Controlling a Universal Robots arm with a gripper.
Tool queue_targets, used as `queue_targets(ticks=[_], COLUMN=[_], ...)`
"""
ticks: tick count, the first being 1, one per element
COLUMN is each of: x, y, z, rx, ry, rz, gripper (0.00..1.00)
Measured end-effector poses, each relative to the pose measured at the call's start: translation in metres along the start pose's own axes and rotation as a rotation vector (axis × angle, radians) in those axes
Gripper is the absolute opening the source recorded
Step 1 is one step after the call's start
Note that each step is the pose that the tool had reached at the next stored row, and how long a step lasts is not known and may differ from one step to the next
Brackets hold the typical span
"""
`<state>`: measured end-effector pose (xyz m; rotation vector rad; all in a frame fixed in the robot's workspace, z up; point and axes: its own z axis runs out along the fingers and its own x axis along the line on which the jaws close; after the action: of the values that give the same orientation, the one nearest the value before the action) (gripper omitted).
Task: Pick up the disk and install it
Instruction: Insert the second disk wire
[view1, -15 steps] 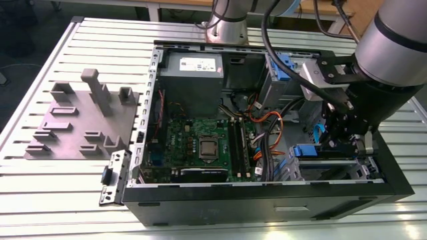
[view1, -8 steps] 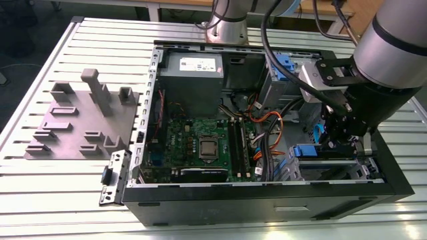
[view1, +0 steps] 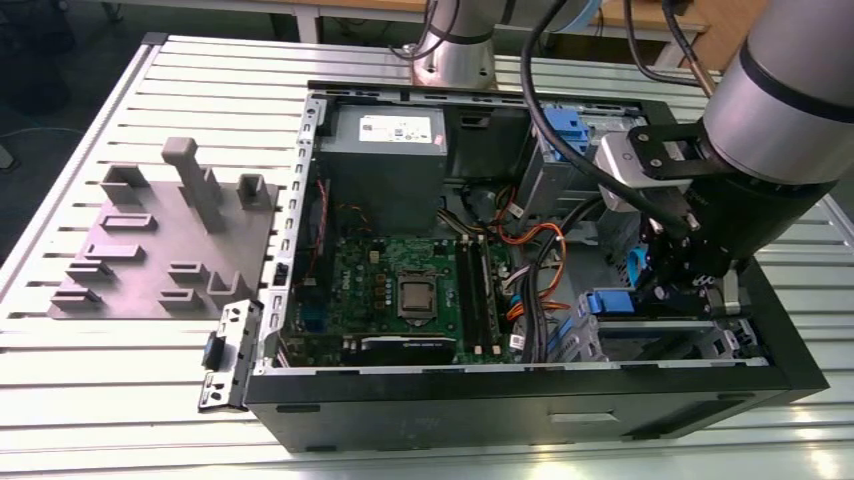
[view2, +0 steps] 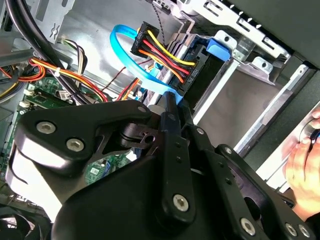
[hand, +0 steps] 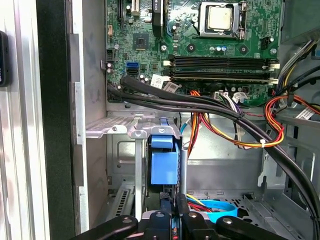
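Observation:
The disk (hand: 164, 160) stands on edge in the metal drive bay (hand: 120, 127) at the case's corner, and its blue plastic frame (view1: 611, 303) shows at the bay's mouth. Power wires and a blue data cable (view2: 127, 47) run to the connectors (view2: 167, 57) beside it. My gripper (view2: 172, 102) reaches down into the case at the exterior view's right. Its two black fingers (hand: 167, 217) are drawn together, with the tips at the blue cable's end by the disk's connectors. I cannot tell whether anything thin sits between the tips.
The open computer case (view1: 334, 395) lies on a slatted table. It holds the motherboard (view1: 400, 290), a grey metal box (view1: 387, 140) and cable bundles (hand: 200, 107). A grey slotted tray (view1: 160, 240) sits at the exterior view's left. A person's hand (view2: 305, 157) is near the case wall.

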<state>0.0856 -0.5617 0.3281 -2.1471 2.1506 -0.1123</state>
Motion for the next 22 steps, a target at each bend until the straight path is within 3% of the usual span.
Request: queue_targets(ticks=[8, 9, 11, 22], x=[0.0000, 0.0000, 0.0000, -0.0003], y=[0.0001, 0.0001, 0.0000, -0.0022], z=[0.0003, 0.0003, -0.0004, -0.0174], rx=[-0.0001, 0.0000, 0.0000, -0.0001], ry=[-0.0005, -0.0004, -0.0007, -0.0010], rz=[0.000, 0.000, 0.000, 0.000], gripper=[0.17, 0.24, 0.24, 0.24])
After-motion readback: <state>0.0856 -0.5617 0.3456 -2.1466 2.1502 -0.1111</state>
